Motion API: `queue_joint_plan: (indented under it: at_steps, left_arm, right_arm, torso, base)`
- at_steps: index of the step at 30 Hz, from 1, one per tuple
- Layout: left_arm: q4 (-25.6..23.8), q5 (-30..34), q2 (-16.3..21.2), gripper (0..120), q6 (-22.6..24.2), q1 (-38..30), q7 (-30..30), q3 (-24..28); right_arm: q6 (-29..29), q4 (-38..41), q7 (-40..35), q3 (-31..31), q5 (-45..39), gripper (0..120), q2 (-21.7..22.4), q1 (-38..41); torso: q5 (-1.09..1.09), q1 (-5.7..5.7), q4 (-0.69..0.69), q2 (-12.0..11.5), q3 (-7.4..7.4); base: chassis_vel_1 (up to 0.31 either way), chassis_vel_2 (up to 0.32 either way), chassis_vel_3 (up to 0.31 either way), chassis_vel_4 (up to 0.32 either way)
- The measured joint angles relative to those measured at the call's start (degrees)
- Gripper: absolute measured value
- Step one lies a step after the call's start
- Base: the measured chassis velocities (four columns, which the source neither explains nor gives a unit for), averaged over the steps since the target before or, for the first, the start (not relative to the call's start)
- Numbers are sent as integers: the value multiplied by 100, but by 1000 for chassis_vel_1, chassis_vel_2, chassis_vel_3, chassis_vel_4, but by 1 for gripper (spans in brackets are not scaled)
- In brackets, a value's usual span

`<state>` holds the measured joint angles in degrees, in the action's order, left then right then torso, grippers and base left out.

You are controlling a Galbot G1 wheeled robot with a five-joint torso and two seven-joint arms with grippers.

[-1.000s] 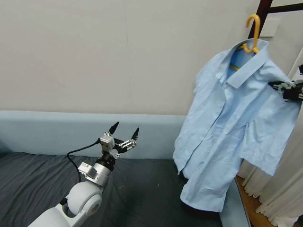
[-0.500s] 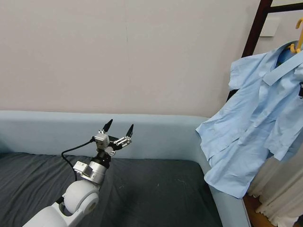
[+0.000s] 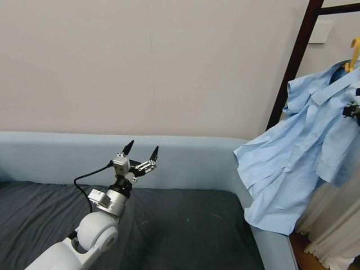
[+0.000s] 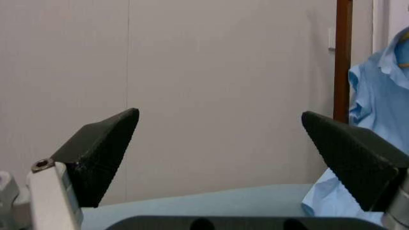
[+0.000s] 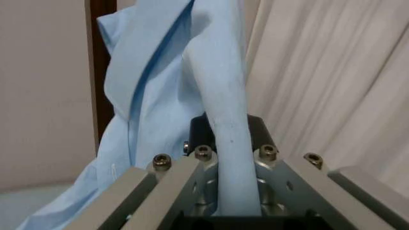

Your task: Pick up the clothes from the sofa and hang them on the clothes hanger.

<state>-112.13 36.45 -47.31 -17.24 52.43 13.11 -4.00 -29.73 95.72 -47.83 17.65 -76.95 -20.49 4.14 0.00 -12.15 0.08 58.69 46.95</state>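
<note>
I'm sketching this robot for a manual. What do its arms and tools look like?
The left arm is glossy white with rounded joints and a silver wrist collar; a black cable loops to the wrist. The left tool is silver metal with two black, pointed wedge fingers. The right tool has a grey metal frame with hex bolts and black pads.

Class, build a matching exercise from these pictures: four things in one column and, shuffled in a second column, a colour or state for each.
Column one:
1. shirt
2. hanger
3. left end effector
4. right end effector

Column two:
A. open, holding nothing
B. yellow
C. shut on a fold of cloth
D. light blue

Pairs: 1-D, 2-B, 3-A, 4-C.
</note>
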Motion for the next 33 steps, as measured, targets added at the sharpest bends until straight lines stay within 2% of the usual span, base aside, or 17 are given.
queue_joint_plan:
  at_steps: [2, 3, 6, 7, 10, 15, 19, 25, 33]
  left_arm:
    - [-18, 0, 16, 100, 3, 1, 0, -2]
    - [-18, 0, 16, 100, 3, 1, 0, -2]
    - [-34, 5, 71, 100, 8, 1, 43, -48]
    - [-34, 5, 71, 100, 8, 1, 43, -48]
    - [-6, 11, 106, 100, 2, 0, 117, -104]
    - [62, 11, 90, 100, -68, -12, 147, -119]
    - [104, 10, 69, 100, -98, -30, 149, -119]
    - [169, 10, -6, 100, -152, -72, 153, -109]
    - [184, 8, -26, 100, -197, -50, 175, -112]
  right_arm:
    - [44, -253, -8, 314, 162, 2, -271, 384]
    - [44, -253, -8, 314, 162, 2, -271, 384]
    - [72, -793, -111, 985, 360, 2, -902, 1194]
    - [72, -793, -111, 985, 360, 2, -902, 1194]
    - [64, -1246, -160, 1548, 495, 2, -1308, 1832]
    - [47, -1672, -360, 1885, 391, 2, -1624, 2364]
    - [48, -1813, -504, 2034, 155, 2, -1767, 2603]
    - [49, -2249, -992, 2164, -538, 2, -2214, 2994]
    - [79, -2779, -1297, 1894, -911, 2, -2699, 3070]
  torso:
    - [-1, 0, 1, 0, -1]
    - [-1, 0, 1, 0, -1]
    - [-2, 0, -2, 0, 0]
    - [-2, 0, -2, 0, 0]
    - [-2, 0, 2, 1, 0]
    - [-2, 0, 1, 1, -1]
    - [-1, 0, 1, 1, -1]
    - [-1, 0, 1, 1, -1]
    - [-1, 0, 0, 1, -1]
  base:
    - [0, 0, 0, 0]
    - [0, 0, 0, 0]
    - [0, 0, 0, 0]
    - [0, 0, 0, 0]
    - [0, 0, 0, 0]
    - [0, 0, 0, 0]
    - [0, 0, 0, 0]
    - [0, 0, 0, 0]
    - [0, 0, 0, 0]
